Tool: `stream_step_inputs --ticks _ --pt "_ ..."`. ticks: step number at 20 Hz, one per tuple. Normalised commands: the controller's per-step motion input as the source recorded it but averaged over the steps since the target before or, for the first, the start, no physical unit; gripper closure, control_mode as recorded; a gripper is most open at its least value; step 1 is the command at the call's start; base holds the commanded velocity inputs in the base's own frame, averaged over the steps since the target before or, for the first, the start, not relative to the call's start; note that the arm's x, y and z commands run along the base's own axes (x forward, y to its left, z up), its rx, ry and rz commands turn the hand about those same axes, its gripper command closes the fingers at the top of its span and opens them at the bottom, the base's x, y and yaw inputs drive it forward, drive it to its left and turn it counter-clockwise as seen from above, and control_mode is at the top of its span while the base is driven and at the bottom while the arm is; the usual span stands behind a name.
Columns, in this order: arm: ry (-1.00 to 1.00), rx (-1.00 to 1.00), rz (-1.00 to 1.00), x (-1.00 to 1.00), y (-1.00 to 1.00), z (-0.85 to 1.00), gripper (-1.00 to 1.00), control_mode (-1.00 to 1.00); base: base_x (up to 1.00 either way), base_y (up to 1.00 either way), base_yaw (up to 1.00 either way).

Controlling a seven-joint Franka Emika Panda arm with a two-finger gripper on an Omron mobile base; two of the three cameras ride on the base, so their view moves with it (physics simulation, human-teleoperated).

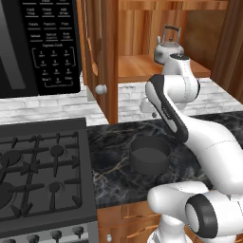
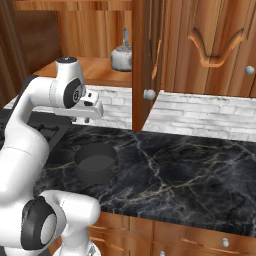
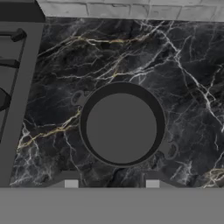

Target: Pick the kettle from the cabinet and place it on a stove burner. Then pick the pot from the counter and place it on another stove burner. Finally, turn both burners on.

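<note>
The silvery kettle (image 1: 168,47) (image 2: 122,57) stands on the shelf of the open wooden cabinet (image 1: 142,66) (image 2: 95,67). The dark grey pot (image 1: 149,154) (image 2: 95,162) (image 3: 122,127) sits empty on the black marble counter (image 1: 114,159) (image 2: 190,170) (image 3: 183,78), to the right of the stove burners (image 1: 38,166) (image 3: 6,65). My gripper (image 3: 111,182) hangs well above the pot, pointing straight down at it. Its fingertips (image 3: 70,181) are apart with nothing between them, so it is open. The hand (image 2: 90,107) is level with the tiled backsplash, below the shelf.
The cabinet's open door (image 1: 102,57) (image 2: 145,60) juts out over the counter, its round knob (image 1: 100,88) (image 2: 149,94) toward me. A black microwave (image 1: 38,42) hangs above the range. Black stove knobs (image 1: 57,234) line the range front. Closed wall cabinets (image 2: 210,45) stand at the right.
</note>
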Motion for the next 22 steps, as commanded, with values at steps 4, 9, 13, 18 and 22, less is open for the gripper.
stream_step_inputs --ticks 4,9,13,18,22 --pt "0.0 0.0 0.0 0.0 0.01 0.05 -1.0 -1.0 0.0 0.0 0.0" --pt "-0.02 0.0 0.0 0.0 -0.05 0.21 -1.0 -1.0 0.0 0.0 0.0" --pt "-0.05 0.0 0.0 0.0 -0.23 0.22 -1.0 -1.0 0.0 0.0 0.0" --pt "-0.11 0.0 0.0 0.0 -0.3 0.26 -1.0 -1.0 0.0 0.0 0.0" --pt "-0.18 0.0 0.0 0.0 -0.28 0.36 -1.0 -1.0 0.0 0.0 0.0"
